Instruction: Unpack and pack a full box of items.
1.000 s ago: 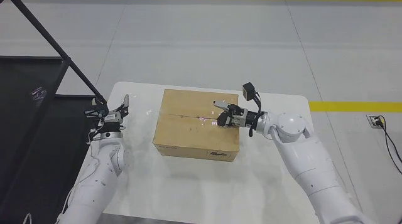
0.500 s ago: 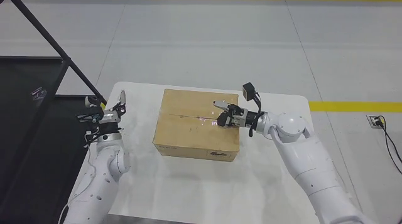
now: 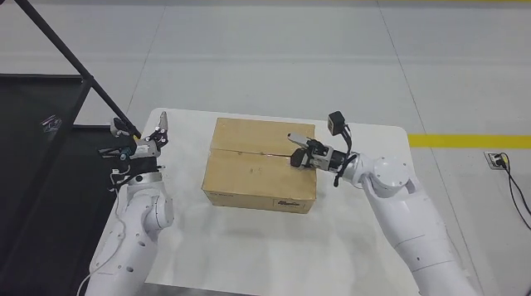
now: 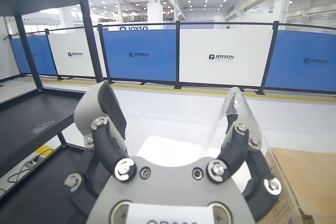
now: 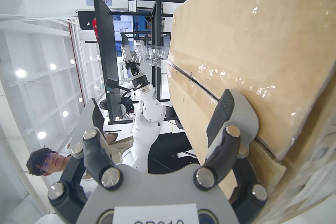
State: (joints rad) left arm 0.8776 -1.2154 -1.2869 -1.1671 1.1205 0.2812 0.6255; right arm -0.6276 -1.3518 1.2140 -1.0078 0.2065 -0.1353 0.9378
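Box: you have a closed brown carton, flaps down, lying directly under the right gripper and off to one side of the left gripper, apart from it.
Seam: glossy clear tape runs along the join of the two top flaps; its near end sits just below the right gripper's fingers.
Right gripper: fingers spread wide with nothing between them. It hangs over the end of the box top that is closest to its own arm.
Right finger pad: you see one ribbed pad lying close along the box top beside the seam, but you cannot tell whether it touches. The other finger stands well off the cardboard.
Left gripper: fingers spread, with clear plastic film clinging to the right one, tips angled up and away from the table.
Table: white, beneath both grippers. It carries the box, and its edge lies right under the left gripper.
Rack: black shelving just beside the left gripper, on the side away from the box.
Fence: blue and white panels, straight ahead of the left gripper's fingertips and well apart from them.
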